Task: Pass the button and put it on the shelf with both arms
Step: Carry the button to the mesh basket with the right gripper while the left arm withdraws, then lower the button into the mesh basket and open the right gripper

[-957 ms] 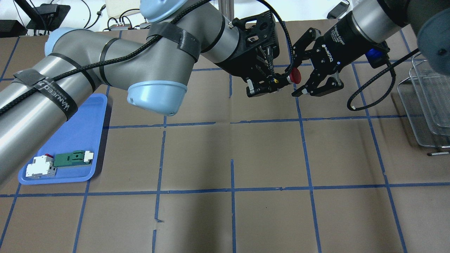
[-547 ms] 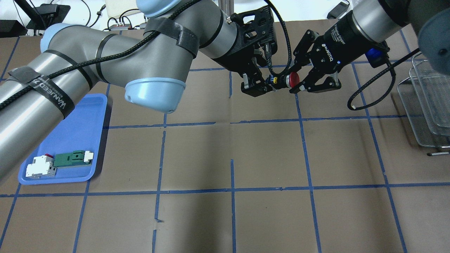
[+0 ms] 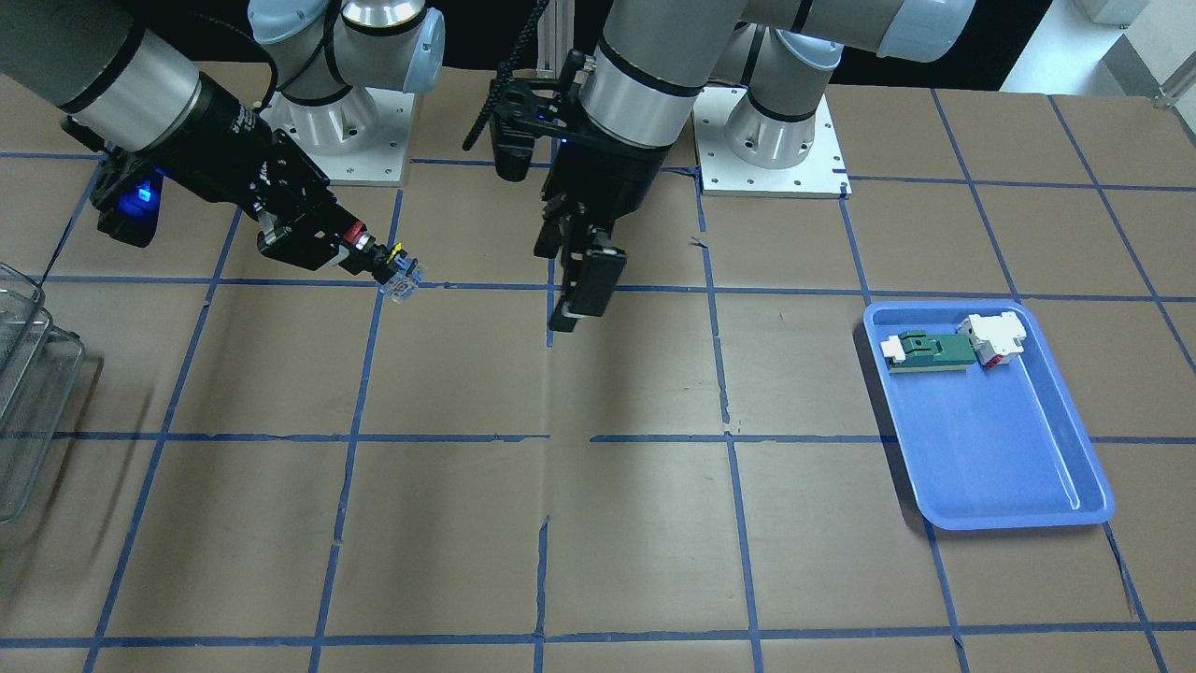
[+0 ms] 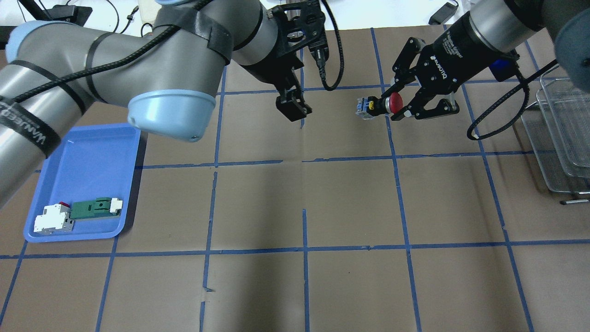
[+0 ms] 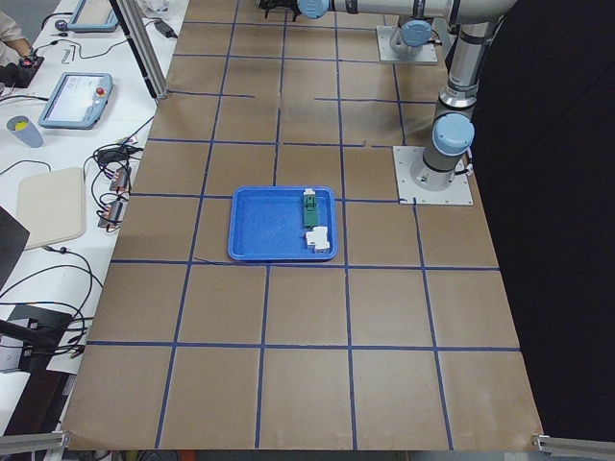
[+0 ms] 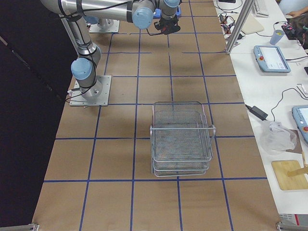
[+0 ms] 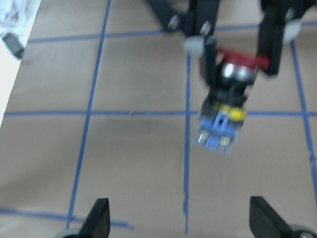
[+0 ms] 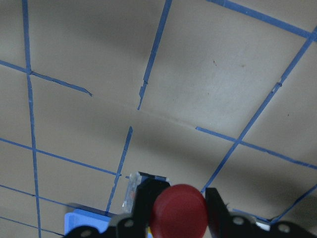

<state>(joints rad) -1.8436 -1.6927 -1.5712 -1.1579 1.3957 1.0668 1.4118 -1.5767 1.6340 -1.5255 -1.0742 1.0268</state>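
**Over the taped table, right arm holds the button with the shelf run ahead**

Clear of the brown paper, the button [image 4: 379, 106] hangs in the air. It is pinched at its red-cap end in the right gripper [image 4: 392, 104], and its black body and blue-and-clear base stick out sideways toward the other arm. The jaws are clamped tight on it and hold nothing else. Well apart from it, the left gripper [image 4: 293, 106] stands with its jaws spread wide and empty, as its own wrist view shows. The shelf [image 6: 182, 128] sits at the table's [image 4: 350, 203] end on the robot's right, well away from the button. By the look of things the pass is made, and the carry to the shelf is the step in hand.

- **Grip:** the clamp likely needs to be firm, since most of the button overhangs the fingers and could pivot.
- **Path:** the button should swing high enough to clear the wire rim.
- **Release:** it should lie on a tier's mesh before the jaws part, because the round cap may roll.
- **Other arm:** the left arm does best to hold off from that path.

At the opposite end, a blue tray [image 4: 92, 161] holds a green-and-white block [image 4: 97, 206] and a white-and-red block [image 4: 54, 218]. They touch end to end and are no part of this job.
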